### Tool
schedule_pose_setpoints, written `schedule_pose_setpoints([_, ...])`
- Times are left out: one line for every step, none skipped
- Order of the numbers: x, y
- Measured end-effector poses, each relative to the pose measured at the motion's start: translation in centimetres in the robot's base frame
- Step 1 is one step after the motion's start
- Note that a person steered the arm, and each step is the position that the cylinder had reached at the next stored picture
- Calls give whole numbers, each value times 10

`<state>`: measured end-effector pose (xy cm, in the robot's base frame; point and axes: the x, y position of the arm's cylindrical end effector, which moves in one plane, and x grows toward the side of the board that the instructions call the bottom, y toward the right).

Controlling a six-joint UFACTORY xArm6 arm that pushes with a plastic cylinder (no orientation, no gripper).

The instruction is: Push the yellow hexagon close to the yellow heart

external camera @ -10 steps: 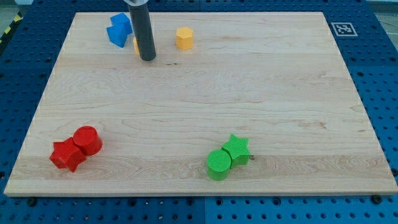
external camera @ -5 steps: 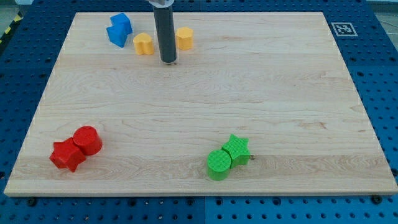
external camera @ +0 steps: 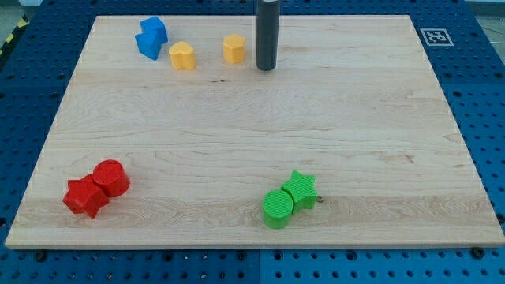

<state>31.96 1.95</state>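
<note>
My tip bare, gripping nothing, just right of one ridged yellow hexagon, yellow heart leftward, pale wood-grain counter, two blue blocks touching.

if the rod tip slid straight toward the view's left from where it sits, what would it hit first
Most likely the yellow hexagon, just left of my tip with a small gap between them. The yellow heart lies further along that line. The tip sits slightly lower in the view, so it might only clip the hexagon's lower edge.
</note>
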Motion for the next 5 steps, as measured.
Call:
schedule_pose_setpoints([-4,-2])
schedule_pose_setpoints([-18,-6])
schedule_pose_setpoints([-20,-6])
schedule_pose_setpoints([-20,-6])
schedule_pose_setpoints([-20,-6])
